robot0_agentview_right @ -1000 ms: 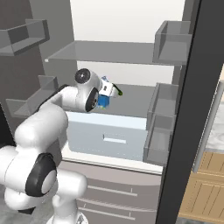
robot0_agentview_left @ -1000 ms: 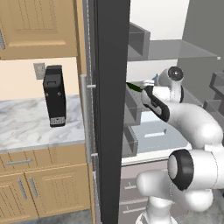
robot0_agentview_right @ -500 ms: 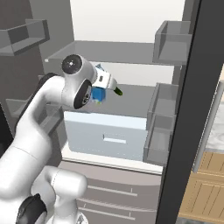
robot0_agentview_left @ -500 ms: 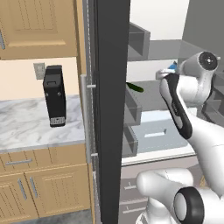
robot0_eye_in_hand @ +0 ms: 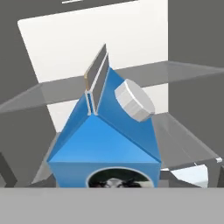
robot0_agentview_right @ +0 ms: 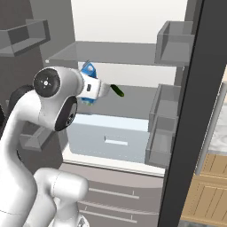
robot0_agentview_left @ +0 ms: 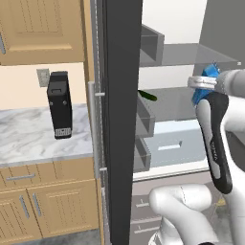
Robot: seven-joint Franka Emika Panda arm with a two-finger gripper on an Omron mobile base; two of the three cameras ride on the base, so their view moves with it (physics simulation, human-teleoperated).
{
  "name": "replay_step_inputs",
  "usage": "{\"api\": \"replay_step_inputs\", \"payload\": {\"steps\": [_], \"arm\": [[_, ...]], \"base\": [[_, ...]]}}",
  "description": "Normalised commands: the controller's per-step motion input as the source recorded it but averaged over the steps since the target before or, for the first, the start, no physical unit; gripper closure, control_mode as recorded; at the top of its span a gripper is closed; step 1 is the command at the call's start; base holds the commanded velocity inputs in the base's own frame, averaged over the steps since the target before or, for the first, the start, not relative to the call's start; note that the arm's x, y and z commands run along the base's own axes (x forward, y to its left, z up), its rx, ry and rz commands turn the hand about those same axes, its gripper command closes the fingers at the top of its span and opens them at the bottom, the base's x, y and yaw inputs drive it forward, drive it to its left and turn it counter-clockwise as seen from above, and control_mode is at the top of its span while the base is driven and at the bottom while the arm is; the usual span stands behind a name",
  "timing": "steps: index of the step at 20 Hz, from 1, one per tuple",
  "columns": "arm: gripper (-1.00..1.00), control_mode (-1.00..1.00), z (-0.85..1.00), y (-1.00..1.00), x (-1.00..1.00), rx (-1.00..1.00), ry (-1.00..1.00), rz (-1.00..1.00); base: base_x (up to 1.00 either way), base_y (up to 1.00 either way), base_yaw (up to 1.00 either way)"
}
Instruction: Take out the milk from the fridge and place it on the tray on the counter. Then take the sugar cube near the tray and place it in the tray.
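Inside fridge (robot0_agentview_right: 133, 57) — milk (robot0_eye_in_hand: 105, 144), gripper-held

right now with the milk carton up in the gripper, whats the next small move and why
Probably pull the milk carton straight back out of the fridge, towards the robot. The carton sits in the gripper, lifted and in front of the glass shelf, with door bins close on one side. Backing out first should clear these before any swing towards the counter.
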Motion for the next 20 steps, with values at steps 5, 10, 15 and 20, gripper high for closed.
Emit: {"api": "replay_step_inputs", "payload": {"steps": [5,10,15,20], "arm": [[1.0,-1.0,0.08,0.11,-0.75,0.02,-0.09,0.05],[1.0,-1.0,0.25,0.12,-0.82,0.0,-0.02,0.0],[1.0,-1.0,0.0,0.35,-0.4,0.0,0.14,0.0],[1.0,-1.0,0.05,0.15,-0.15,0.0,0.22,0.0]], "base": [[0.0,0.0,0.0],[0.0,0.0,0.0],[0.0,0.0,0.0],[0.0,0.0,0.0]]}}
